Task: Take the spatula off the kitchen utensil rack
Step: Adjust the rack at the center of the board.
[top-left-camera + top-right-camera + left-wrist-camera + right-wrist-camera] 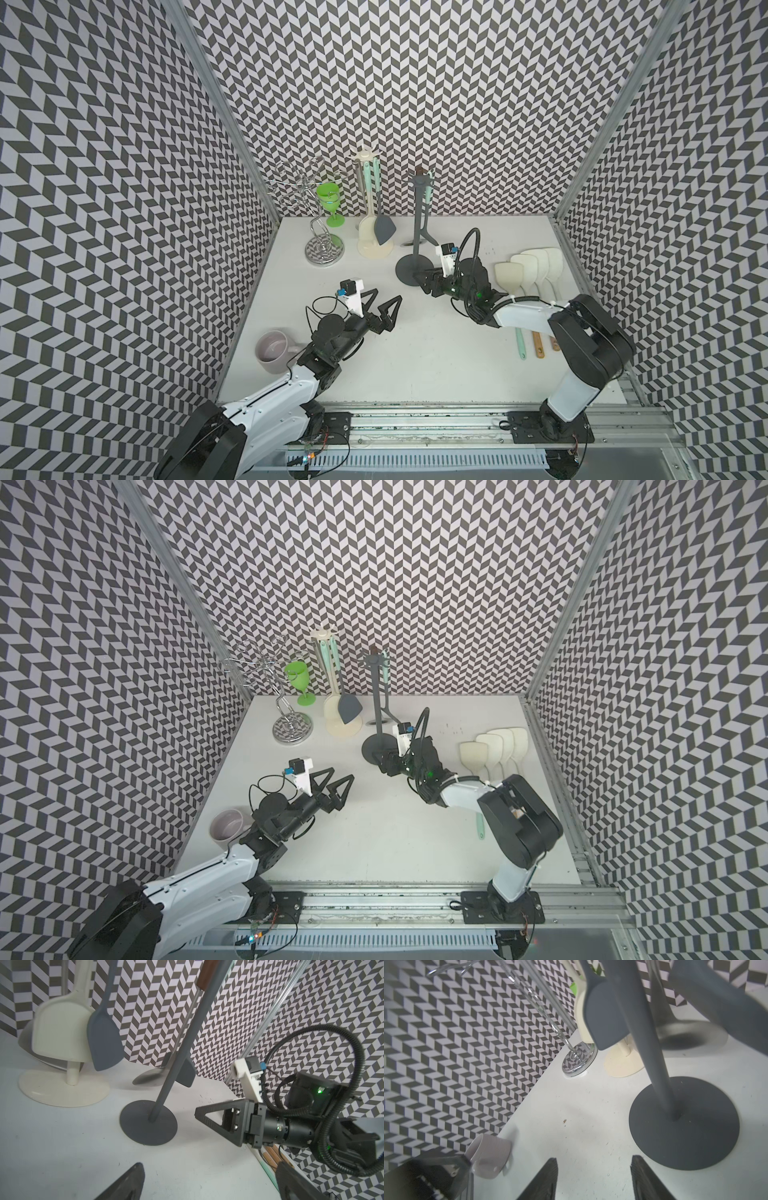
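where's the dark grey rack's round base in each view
Top view: grey base mid-table, centre.
Top view: grey base centre again.
Left wrist: grey base under the leaning pole.
Right wrist: grey base large, under the pole.
Shared landmark: cream rack base beside it in every view.

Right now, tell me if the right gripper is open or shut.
Open: in its wrist view the right gripper has its fingers well apart, with only bare table between them and nothing held.
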You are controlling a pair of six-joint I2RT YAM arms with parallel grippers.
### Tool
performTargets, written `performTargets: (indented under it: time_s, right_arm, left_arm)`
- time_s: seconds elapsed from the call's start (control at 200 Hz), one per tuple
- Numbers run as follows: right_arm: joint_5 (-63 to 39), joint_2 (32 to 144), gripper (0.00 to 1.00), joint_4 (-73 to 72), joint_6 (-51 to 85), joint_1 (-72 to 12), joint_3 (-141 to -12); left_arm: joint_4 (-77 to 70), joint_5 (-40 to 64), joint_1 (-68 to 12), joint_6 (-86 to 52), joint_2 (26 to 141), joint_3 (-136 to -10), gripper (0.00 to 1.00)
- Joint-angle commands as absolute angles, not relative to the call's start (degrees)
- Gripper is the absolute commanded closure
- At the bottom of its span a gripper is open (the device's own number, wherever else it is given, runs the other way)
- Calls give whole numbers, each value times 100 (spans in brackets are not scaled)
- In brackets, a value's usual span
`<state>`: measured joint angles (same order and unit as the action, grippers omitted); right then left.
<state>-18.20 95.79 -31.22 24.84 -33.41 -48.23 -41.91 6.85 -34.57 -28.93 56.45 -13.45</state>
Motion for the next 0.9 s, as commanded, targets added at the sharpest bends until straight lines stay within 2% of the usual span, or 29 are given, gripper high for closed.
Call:
performTargets:
  time_s: [0.0,0.19,0.401,0.591,0.771,0.891]
  right_arm:
    - [-1873,9086,32,-2919,2112,-3231,-4644]
    - [-1588,8613,22,-2723,1949,-3031,-4555]
    - [-1608,8446,20,-2726,2041,-2646,-4736]
    - [-1776,8649,29,-2757,1941,-2426,-5265]
    - [-2224,9211,34,-3123,1529,-2417,-5863]
    - [-2139,9668,39,-3110,1310,-2417,-6377]
  left_arm:
    - [-4283,807,-3671,-2630,5895,-1693,0]
    - [-3953,635,-4093,-2408,6707,-2237,0]
    - [-3954,699,-4140,-2306,6935,-2333,0]
    - [-4102,352,-3986,-2307,6679,-2060,0]
    - [-4301,674,-3536,-2518,6663,-1926,0]
    - [-4459,865,-3369,-2661,6676,-1855,0]
